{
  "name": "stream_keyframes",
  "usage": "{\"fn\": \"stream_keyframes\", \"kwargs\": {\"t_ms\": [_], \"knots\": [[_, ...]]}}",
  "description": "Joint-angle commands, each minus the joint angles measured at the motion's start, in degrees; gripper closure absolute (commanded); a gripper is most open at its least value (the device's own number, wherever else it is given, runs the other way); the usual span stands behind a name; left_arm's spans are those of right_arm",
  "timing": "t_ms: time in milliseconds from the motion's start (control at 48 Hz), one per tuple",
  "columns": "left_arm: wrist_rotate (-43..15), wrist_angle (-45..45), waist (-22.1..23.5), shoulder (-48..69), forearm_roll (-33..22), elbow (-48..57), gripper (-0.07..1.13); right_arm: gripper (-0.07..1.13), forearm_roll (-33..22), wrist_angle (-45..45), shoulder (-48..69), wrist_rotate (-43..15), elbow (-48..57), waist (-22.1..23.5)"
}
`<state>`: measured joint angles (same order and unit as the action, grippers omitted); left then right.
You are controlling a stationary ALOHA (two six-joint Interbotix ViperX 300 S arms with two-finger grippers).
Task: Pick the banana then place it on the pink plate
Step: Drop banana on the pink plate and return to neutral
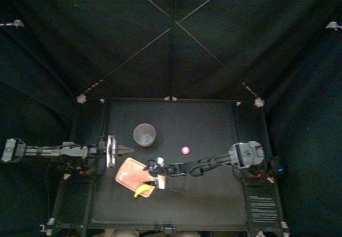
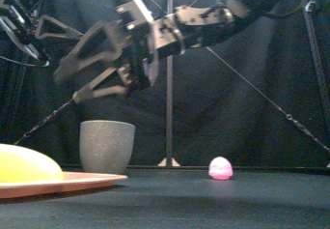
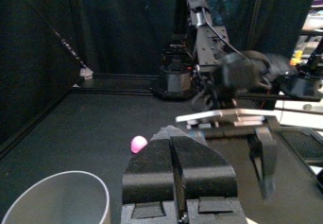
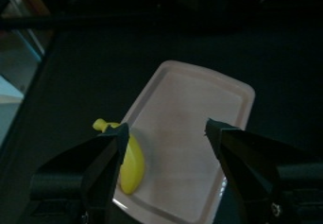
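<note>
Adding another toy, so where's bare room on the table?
Bare: the table's front right, past the pink toy; the strip behind the grey cup; the pink tray's half beside the banana. Crowded: left front, under the right claw.

Right arm extended from the right to just past centre; right gripper (image 4: 164, 129) raised, pointing downward, jaws spread wide and empty. Left arm folded at the left side; left gripper (image 3: 177, 147) jaws pressed together, gripping nothing.
</note>
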<state>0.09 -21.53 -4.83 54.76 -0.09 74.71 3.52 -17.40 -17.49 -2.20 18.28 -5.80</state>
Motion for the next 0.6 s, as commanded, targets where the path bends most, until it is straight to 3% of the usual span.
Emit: {"fn": "stream_keyframes", "kwargs": {"t_ms": [21,188,604], "knots": [[0.09,-0.44,-0.09,-0.26,0.0,-0.79,1.03,0.08,0.18,-12.83,9.14,0.0,9.76,0.7],[0.0,-0.44,-0.09,-0.26,0.0,-0.88,1.03,0.08,0.79,-22.94,17.31,0.18,22.06,2.46],[-0.09,-0.53,-0.26,-0.26,0.0,-0.53,1.03,0.08,1.58,-24.17,28.21,0.09,31.99,4.31]]}}
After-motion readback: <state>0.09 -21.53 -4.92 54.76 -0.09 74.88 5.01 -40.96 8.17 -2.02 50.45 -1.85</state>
